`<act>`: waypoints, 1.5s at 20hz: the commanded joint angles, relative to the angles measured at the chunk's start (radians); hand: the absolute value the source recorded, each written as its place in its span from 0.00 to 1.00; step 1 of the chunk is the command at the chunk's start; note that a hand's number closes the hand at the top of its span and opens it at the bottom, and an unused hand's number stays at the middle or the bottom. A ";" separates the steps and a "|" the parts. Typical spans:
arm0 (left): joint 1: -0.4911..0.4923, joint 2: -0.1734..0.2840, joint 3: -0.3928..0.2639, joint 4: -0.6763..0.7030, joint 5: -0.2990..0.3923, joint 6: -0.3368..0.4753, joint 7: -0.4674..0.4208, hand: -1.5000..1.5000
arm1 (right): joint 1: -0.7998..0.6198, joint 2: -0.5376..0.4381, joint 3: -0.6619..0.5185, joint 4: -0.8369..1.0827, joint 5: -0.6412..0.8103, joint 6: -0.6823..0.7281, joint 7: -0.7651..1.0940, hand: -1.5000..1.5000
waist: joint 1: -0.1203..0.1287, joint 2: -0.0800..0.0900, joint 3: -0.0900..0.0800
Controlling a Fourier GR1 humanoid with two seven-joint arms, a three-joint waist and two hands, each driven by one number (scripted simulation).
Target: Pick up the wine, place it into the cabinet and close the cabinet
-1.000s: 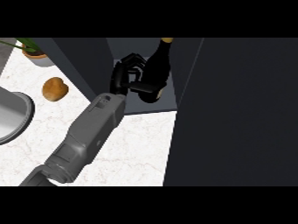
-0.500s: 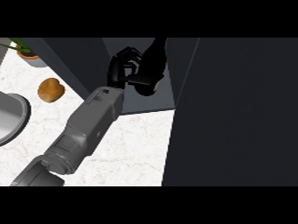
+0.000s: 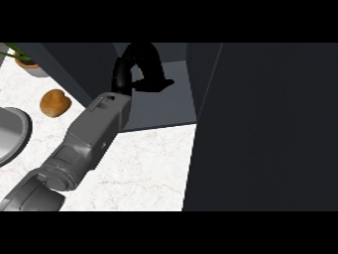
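Wine bottle carried deep into the open cabinet

Wine, a dark bottle hard to tell from the black fingers about it, sat at the far end of the cabinet floor, inside the opening and close to the upper edge of the view. The left robot hand was curled round it, fingers and thumb wrapped about the bottle's lower part (just where glass ended and hand began could not be told). That closed hold judged sensible: the bottle looked not yet set down and let go, so the hand had to bear it upright over the shelf. The grey forearm ran in from the lower left, slanting across the white counter and reaching well past the cabinet's front lip, wrist bent forward. To the right stood the dark cabinet door, open and yet to be shut. The right robot hand showed nowhere. A brown bread roll, a potted plant and a grey cylinder lay apart at the left.
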State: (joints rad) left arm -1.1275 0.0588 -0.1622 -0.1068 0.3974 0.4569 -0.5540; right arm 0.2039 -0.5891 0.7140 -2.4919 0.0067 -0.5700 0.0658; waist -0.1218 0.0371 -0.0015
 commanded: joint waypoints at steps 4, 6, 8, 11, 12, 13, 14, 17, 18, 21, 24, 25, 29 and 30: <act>-0.038 0.022 0.007 0.046 -0.010 0.074 0.002 0.00 | 0.056 -0.026 0.036 -0.091 -0.037 0.032 -0.011 0.00 | -0.021 0.004 0.001; -0.040 0.001 0.023 0.028 0.006 0.057 -0.015 0.00 | 0.034 -0.023 0.018 -0.156 -0.038 0.020 0.035 0.00 | -0.011 0.003 -0.002; -0.036 0.022 0.027 0.012 0.010 -0.045 -0.030 0.00 | 0.048 -0.032 0.004 -0.139 -0.040 0.020 0.018 0.00 | -0.010 0.002 -0.002; -0.061 0.039 0.048 -0.008 0.028 -0.122 -0.029 0.00 | 0.052 -0.025 0.024 -0.109 -0.043 0.030 -0.007 0.00 | -0.003 0.000 -0.001; -0.046 0.021 0.061 -0.016 0.038 -0.108 -0.068 0.00 | 0.058 -0.026 0.024 -0.119 -0.033 0.023 -0.006 0.00 | -0.004 -0.001 -0.002; -0.057 -0.001 0.078 -0.029 0.055 -0.116 -0.070 1.00 | 0.055 -0.045 -0.020 -0.145 -0.055 0.021 0.030 0.00 | 0.003 -0.001 -0.002; -0.045 0.004 0.087 -0.036 0.063 -0.162 -0.082 1.00 | 0.059 -0.037 -0.017 -0.143 -0.051 0.014 0.027 0.00 | 0.012 -0.005 -0.002; -0.062 -0.001 0.106 -0.052 0.081 -0.226 -0.085 1.00 | 0.095 -0.063 0.002 -0.169 -0.046 0.029 0.013 0.00 | 0.014 -0.014 -0.001; -0.074 -0.004 0.111 -0.056 0.085 -0.249 -0.082 1.00 | 0.091 -0.059 -0.030 -0.139 -0.067 0.030 -0.002 0.00 | 0.021 -0.011 0.000; -0.065 -0.025 0.108 -0.062 0.082 -0.316 -0.079 1.00 | 0.129 -0.081 0.000 -0.195 -0.028 0.015 0.025 0.00 | 0.036 -0.024 0.000; -0.107 -0.003 0.127 -0.056 0.092 -0.323 -0.039 0.00 | 0.147 -0.105 -0.050 -0.195 -0.053 0.025 -0.001 0.00 | 0.043 -0.023 0.001; -0.076 -0.041 0.108 -0.062 0.073 -0.332 -0.087 0.00 | 0.118 -0.077 -0.044 -0.192 -0.050 0.011 0.021 0.00 | 0.057 -0.023 0.000; -0.079 -0.052 0.118 -0.082 0.082 -0.328 -0.055 0.00 | 0.158 -0.083 -0.048 -0.212 -0.056 0.004 0.028 0.00 | 0.078 -0.035 0.001; -0.087 -0.058 0.116 -0.085 0.088 -0.328 -0.059 0.00 | 0.129 -0.072 -0.052 -0.208 -0.057 0.007 0.034 0.00 | 0.070 -0.031 0.001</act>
State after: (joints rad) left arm -1.2082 0.0140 -0.0499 -0.1759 0.4777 0.1423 -0.6216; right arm 0.2849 -0.6442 0.6631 -2.5067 -0.0078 -0.5581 0.0184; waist -0.0614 0.0102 -0.0010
